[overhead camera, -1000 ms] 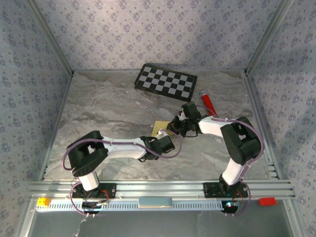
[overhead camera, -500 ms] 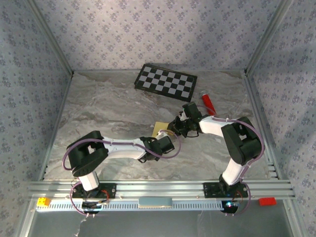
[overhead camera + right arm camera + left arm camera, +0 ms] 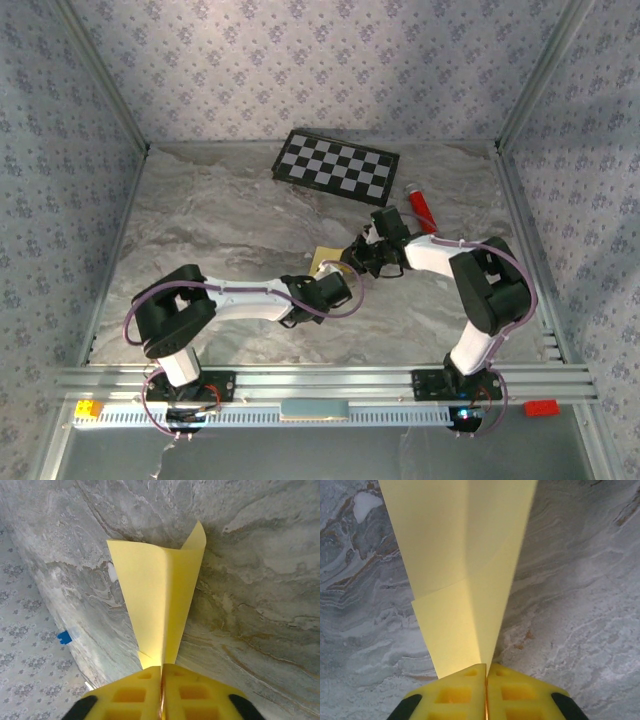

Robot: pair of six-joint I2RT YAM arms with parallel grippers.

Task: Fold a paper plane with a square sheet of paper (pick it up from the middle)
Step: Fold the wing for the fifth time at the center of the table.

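Observation:
The pale-yellow sheet of paper (image 3: pixel 324 260) is folded along lengthwise creases and held just above the marble table between both arms. In the left wrist view the folded paper (image 3: pixel 462 560) fans out from my left gripper (image 3: pixel 486 668), whose yellow jaws are shut on its narrow end. In the right wrist view the paper (image 3: pixel 161 595) rises from my right gripper (image 3: pixel 161 669), also shut on it, with one corner curling up at the far end. From above, the left gripper (image 3: pixel 338 276) and right gripper (image 3: pixel 352 260) meet at the paper near the table's middle.
A black-and-white checkerboard panel (image 3: pixel 337 165) lies at the back of the table. A red tube (image 3: pixel 420 207) lies to its right, just behind the right arm. Patterned walls enclose three sides, and a metal rail (image 3: pixel 320 380) runs along the near edge.
The left wrist has shifted slightly to the left. The paper stays pinched between both grippers, and the right arm has hardly moved.

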